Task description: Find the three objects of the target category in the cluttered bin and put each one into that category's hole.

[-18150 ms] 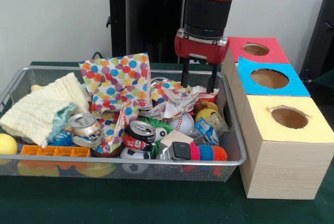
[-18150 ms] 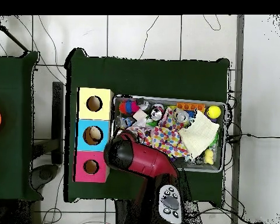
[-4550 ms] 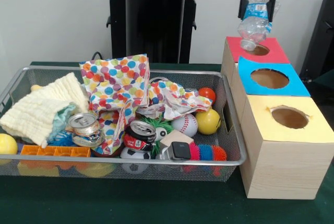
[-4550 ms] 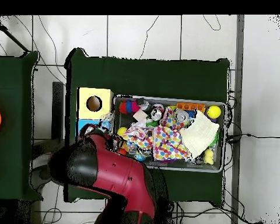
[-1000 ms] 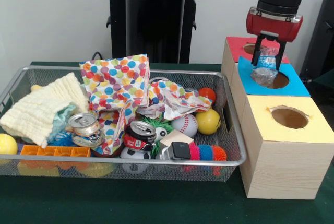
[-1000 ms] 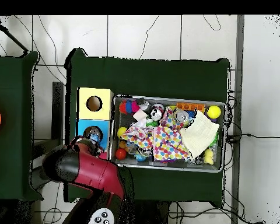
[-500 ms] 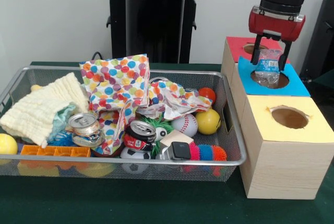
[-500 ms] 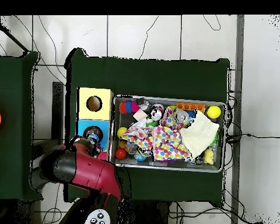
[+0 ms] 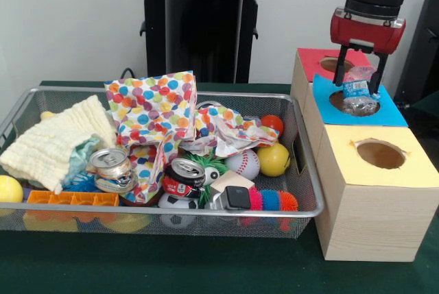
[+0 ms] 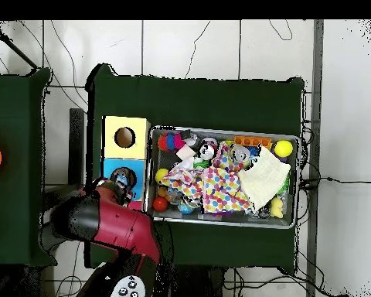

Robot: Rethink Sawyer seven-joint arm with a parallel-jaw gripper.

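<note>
A crumpled clear plastic bottle (image 9: pixel 359 104) with a blue label stands half inside the round hole of the blue box (image 9: pixel 391 110). My gripper (image 9: pixel 358 88) hangs right over that hole, its fingers on either side of the bottle's upper part, wide open. In the overhead view the arm covers most of the red box, and the bottle (image 10: pixel 124 181) shows at the gripper (image 10: pixel 121 184). Two crushed cans (image 9: pixel 112 164) (image 9: pixel 184 174) lie at the front of the wire bin (image 9: pixel 206 210).
A red box (image 9: pixel 310 58) stands behind the blue one and a yellow box (image 9: pixel 411 165) in front, each with a hole. The bin holds polka-dot paper (image 9: pixel 154 109), a yellow cloth (image 9: pixel 58 140), a yellow ball (image 9: pixel 273 159), a baseball (image 9: pixel 240 162) and several toys.
The gripper carried the bottle from the bin over the red box to the blue box and lowered it into the hole. In the last half second it shifted slightly right.
</note>
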